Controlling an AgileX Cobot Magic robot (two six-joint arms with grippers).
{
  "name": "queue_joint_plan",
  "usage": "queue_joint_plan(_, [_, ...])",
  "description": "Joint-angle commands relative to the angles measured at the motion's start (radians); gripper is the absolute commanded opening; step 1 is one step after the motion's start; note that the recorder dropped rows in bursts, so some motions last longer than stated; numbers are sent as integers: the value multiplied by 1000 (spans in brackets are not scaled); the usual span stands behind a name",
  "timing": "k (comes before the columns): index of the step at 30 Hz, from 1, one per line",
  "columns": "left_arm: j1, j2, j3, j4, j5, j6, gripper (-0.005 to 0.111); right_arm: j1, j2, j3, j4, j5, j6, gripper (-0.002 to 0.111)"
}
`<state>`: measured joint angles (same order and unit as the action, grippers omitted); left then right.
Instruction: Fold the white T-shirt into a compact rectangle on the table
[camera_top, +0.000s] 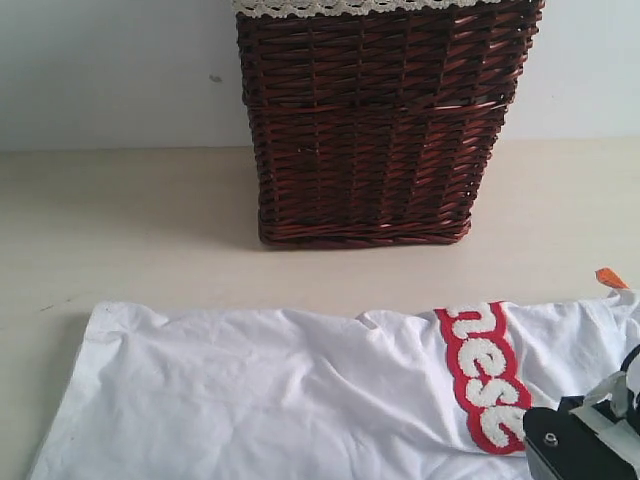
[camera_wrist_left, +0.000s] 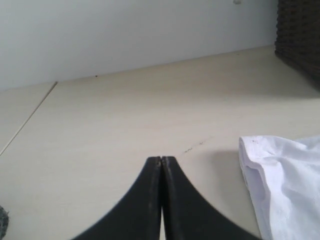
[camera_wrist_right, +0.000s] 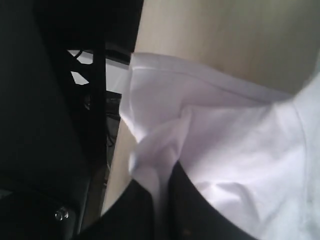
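We find the right gripper (camera_wrist_right: 159, 195) pinched narrow on a fold of the white T-shirt (camera_top: 280, 390), which lies on the table (camera_top: 130, 220). The left gripper (camera_wrist_left: 161, 162) is closed, empty, beside the shirt's edge. We should lift low and carry the fold across evenly, edge taut

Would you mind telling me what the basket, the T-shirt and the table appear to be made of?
The basket looks like woven wicker, dark brown with a slight gloss on its strands, topped by a cream lace trim. The white T-shirt seems soft matte cotton-like knit, since it creases; its lettering looks fuzzy. The table is pale, matte, faintly grained, possibly wood or laminate.
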<state>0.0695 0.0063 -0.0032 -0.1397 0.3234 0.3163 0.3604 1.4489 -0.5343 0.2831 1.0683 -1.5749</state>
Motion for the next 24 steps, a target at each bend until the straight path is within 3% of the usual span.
queue_joint_plan(1, [0,-6,3,-3,-10,1,1,-5,-4,-14,-6,-43,39,0])
queue_joint_plan(10, [0,-6,3,-3,-10,1,1,-5,-8,-186,-84,-159,148,0])
queue_joint_plan(17, [0,-6,3,-3,-10,1,1,-5,65,-224,-214,-434,148,0])
queue_joint_plan(24, [0,-6,3,-3,-10,1,1,-5,155,-224,-214,-635,247,0])
